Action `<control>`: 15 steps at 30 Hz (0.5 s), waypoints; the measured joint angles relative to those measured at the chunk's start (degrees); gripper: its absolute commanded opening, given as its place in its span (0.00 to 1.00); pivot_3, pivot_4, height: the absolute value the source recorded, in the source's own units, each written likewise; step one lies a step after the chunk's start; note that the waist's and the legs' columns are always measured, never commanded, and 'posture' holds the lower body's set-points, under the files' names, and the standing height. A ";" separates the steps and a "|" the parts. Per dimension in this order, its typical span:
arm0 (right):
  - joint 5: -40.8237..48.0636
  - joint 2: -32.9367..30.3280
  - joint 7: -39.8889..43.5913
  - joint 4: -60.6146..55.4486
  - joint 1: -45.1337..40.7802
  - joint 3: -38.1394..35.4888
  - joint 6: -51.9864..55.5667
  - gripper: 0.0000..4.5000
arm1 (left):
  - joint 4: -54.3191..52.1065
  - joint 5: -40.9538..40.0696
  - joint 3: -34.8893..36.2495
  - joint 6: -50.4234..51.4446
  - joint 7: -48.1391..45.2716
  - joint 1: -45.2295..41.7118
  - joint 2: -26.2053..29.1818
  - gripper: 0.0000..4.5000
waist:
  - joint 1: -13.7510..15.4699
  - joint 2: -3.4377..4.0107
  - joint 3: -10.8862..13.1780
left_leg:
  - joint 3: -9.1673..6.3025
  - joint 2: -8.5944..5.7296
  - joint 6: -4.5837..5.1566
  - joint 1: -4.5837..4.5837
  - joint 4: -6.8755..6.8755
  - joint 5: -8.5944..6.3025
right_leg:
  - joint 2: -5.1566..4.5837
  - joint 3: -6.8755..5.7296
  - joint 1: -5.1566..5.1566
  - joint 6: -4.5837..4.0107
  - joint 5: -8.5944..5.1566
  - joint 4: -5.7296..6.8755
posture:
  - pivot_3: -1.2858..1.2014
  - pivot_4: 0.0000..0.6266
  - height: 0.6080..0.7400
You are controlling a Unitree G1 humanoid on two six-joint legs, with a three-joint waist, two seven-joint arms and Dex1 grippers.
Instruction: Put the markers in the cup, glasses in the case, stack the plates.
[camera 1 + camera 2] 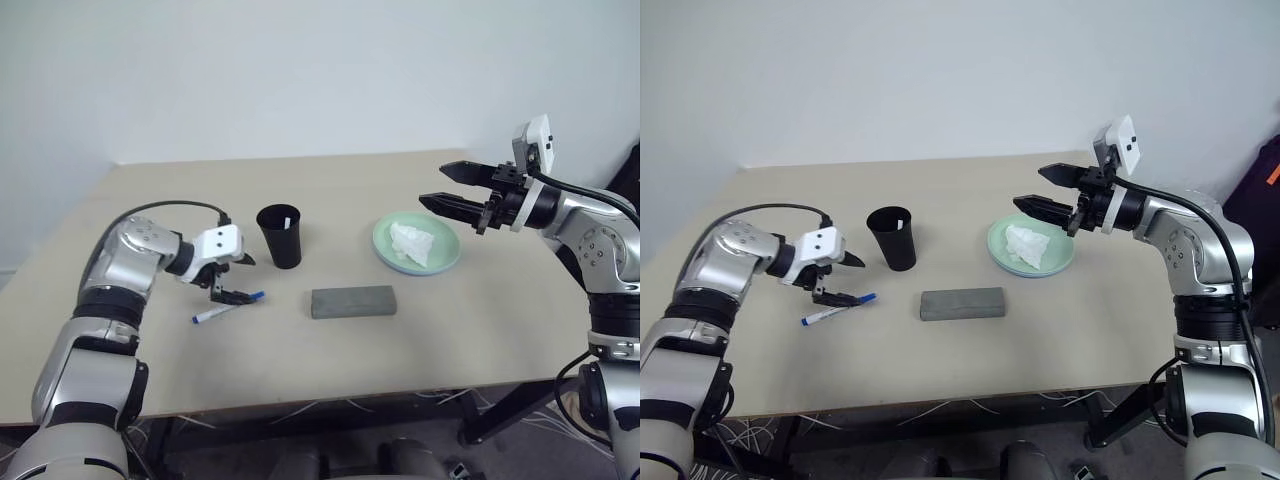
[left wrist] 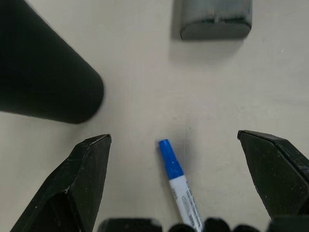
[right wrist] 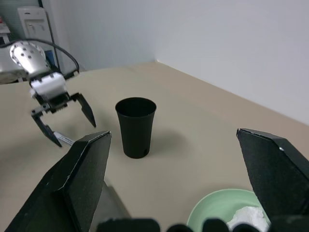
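A white marker with a blue cap lies on the table left of the gray case. My left gripper hangs open just above its capped end, one finger to each side. The black cup stands upright behind the marker, and a small white end shows inside its rim. A pale green plate to the right holds a crumpled white tissue. Raised over the plate's far side, my right gripper is open and empty, pointing toward the cup. The glasses are out of view.
The beige table has bare room in front of the case and along its near edge. A pale wall rises behind the far edge. Cables hang under the table's front.
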 measured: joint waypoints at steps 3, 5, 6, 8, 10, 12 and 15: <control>0.02 -0.01 -0.32 -0.19 0.36 -0.01 0.21 1.00 | 2.89 2.10 -1.48 0.64 2.56 -0.87 -2.00 0.99 | 0.23 0.00 0.00 | 0.03 -0.02 0.00 -0.01 0.02 0.00 | 0.01 0.01 -0.02 0.00 0.00 0.01 | 0.52 0.00 0.93; 0.02 -0.02 -0.60 -0.59 0.37 -0.02 0.37 1.00 | 4.65 3.32 -2.14 0.62 4.07 -1.65 -2.59 0.99 | 0.25 -0.01 0.00 | 0.02 -0.02 0.00 -0.01 0.04 0.00 | 0.02 0.00 -0.02 0.00 0.00 0.01 | 0.52 0.00 0.93; 0.03 -0.03 -0.75 -0.92 0.40 -0.03 0.47 1.00 | 6.02 4.20 -2.42 0.75 4.84 -2.27 -2.82 0.99 | 0.25 -0.01 0.00 | 0.02 -0.03 0.01 0.00 0.04 0.00 | 0.02 0.01 -0.01 0.00 0.00 0.02 | 0.52 0.00 0.93; 0.05 -0.03 -0.99 -1.21 0.41 -0.06 0.60 1.00 | 8.00 5.26 -2.88 1.19 5.59 -3.42 -3.23 0.99 | 0.25 -0.01 0.00 | 0.03 -0.03 0.00 0.00 0.05 0.00 | 0.02 0.00 -0.01 0.00 0.00 0.01 | 0.52 0.00 0.93; 0.05 -0.03 -1.12 -1.45 0.46 -0.07 0.68 1.00 | 9.38 6.07 -3.44 1.38 5.94 -4.23 -3.50 0.99 | 0.26 -0.01 0.00 | 0.02 -0.02 0.00 0.00 0.04 0.00 | 0.02 0.00 -0.01 -0.02 -0.01 0.01 | 0.52 0.00 0.93; 0.07 -0.03 -1.20 -1.55 0.49 -0.08 0.70 1.00 | 10.45 6.63 -3.71 1.80 6.01 -4.51 -3.56 0.91 | 0.25 -0.01 0.00 | 0.02 -0.02 0.00 0.00 0.03 0.00 | 0.02 0.00 -0.02 -0.02 -0.01 0.01 | 0.52 0.00 0.93; 0.09 -0.03 -1.36 -1.56 0.70 -0.08 0.75 1.00 | 11.69 6.94 -4.01 2.04 4.92 -4.52 -3.59 0.71 | 0.25 -0.01 0.00 | 0.02 -0.02 0.01 -0.01 0.01 0.00 | 0.02 0.00 -0.03 -0.02 -0.01 0.00 | 0.52 0.00 0.93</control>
